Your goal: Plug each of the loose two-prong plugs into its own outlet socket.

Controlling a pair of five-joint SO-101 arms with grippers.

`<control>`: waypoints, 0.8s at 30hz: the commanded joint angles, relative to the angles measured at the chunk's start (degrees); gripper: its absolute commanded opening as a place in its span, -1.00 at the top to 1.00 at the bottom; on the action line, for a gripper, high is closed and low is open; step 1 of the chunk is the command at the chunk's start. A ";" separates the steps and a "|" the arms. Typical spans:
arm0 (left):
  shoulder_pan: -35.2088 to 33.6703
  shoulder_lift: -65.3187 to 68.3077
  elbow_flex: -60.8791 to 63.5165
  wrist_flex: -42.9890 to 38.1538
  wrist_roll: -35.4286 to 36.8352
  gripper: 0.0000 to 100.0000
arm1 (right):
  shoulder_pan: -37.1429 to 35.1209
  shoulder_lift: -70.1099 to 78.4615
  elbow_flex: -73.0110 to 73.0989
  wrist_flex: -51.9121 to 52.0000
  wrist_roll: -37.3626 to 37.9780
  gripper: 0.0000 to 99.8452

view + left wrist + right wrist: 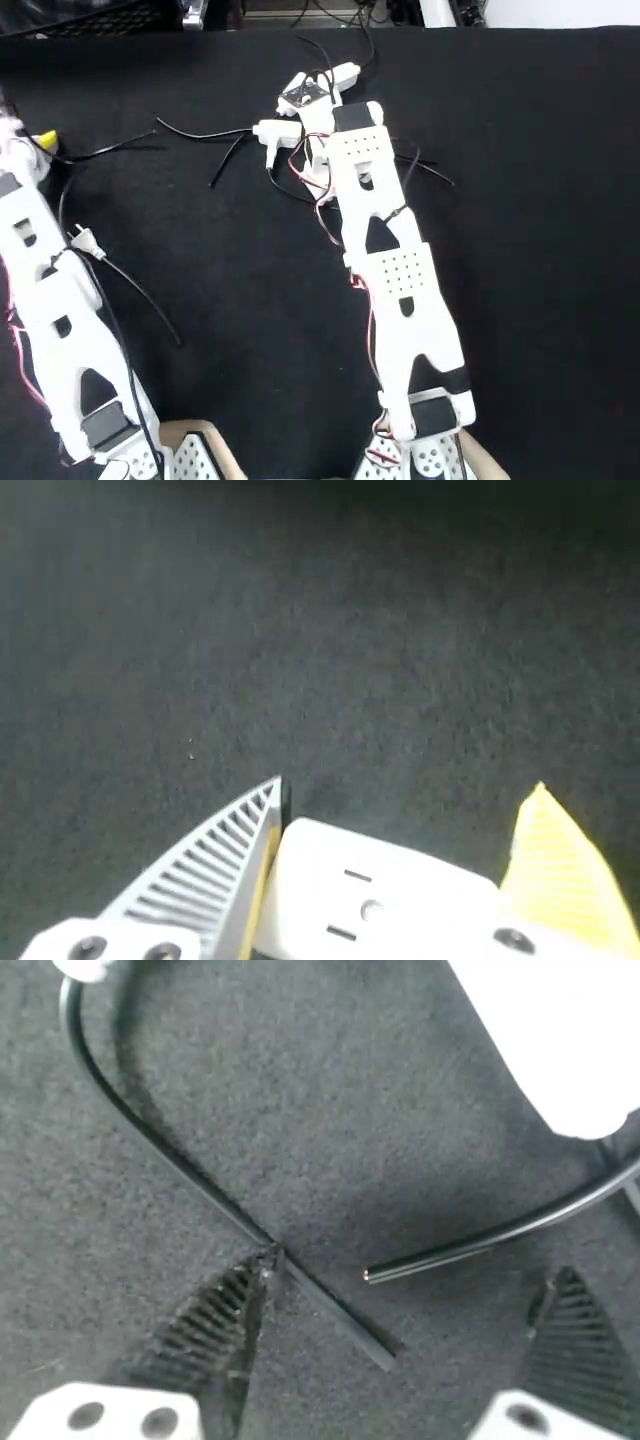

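Worktop (520,200) is black cloth and the cords are black too, so aim by the white parts. Left pincer (408,785) clamps a white socket block (370,900), slotted face showing; hold it steady. Right pincer (417,1265) is spread wide over a thin black cord (170,1150) lying between its jaws. My call: skip the cord, close on a plug body, prongs square to the slots. One loose plug (83,240), small, white, two-pronged, lies well behind the left pincer, beside that arm.

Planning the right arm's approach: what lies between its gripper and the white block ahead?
In the right wrist view, a black cable ends loose on the mat between the open right gripper and the white block; a second cable crosses nearby.
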 commanded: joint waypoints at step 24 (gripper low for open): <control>2.59 -15.03 -6.73 44.75 -11.43 0.95 | -1.41 0.66 -1.10 -0.44 -0.53 0.23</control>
